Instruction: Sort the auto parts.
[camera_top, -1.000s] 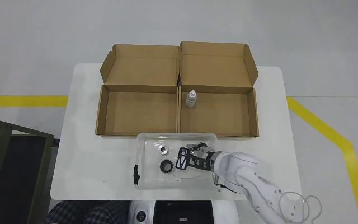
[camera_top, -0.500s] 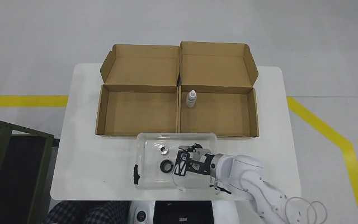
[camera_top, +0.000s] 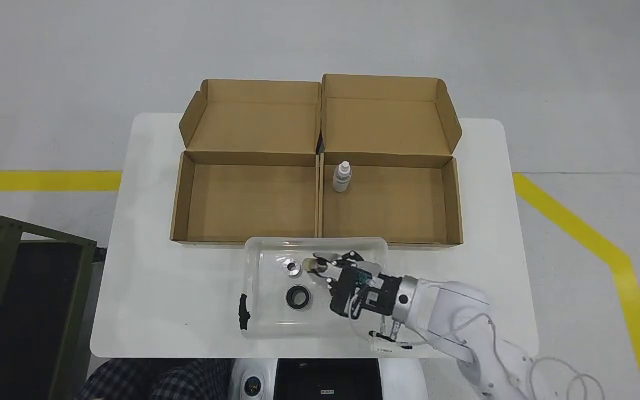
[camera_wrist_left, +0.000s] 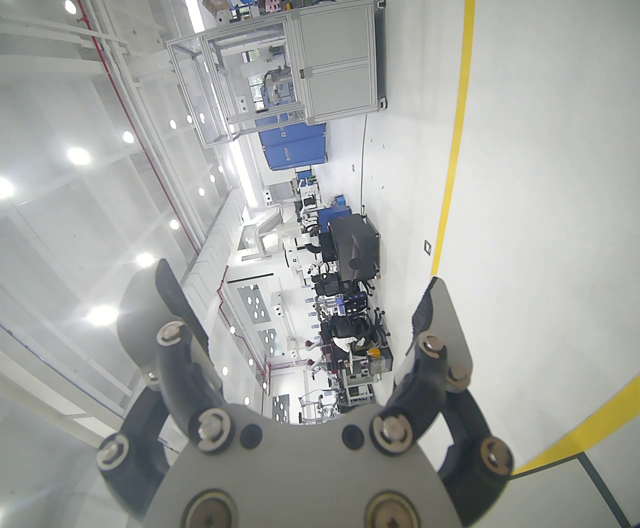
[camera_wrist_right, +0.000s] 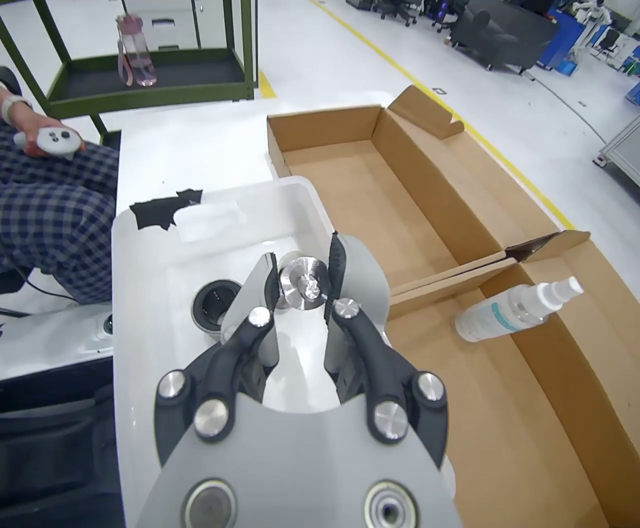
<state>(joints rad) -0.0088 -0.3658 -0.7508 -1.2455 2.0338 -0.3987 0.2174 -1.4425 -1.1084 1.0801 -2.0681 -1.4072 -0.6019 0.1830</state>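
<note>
Label on the spray bottle (camera_wrist_right: 510, 310) pale with teal print, too small to read; bottle inside the right cardboard box (camera_top: 385, 205), near the wall shared with the left cardboard box (camera_top: 250, 200). Round silver part (camera_wrist_right: 305, 290) in the clear bin (camera_wrist_right: 150, 235), flat face up, axis upright. Right pincer (camera_wrist_right: 302, 260) over it, fingers closed on another round silver part. Black ring part (camera_wrist_right: 215, 300) near it in the same bin. Black tape (camera_wrist_right: 160, 207) on the bin's rim. Bin on the white table (camera_top: 150, 250), touching the boxes on the robot's side. Left pincer (camera_wrist_left: 300, 295) spread wide, aimed into the room.
</note>
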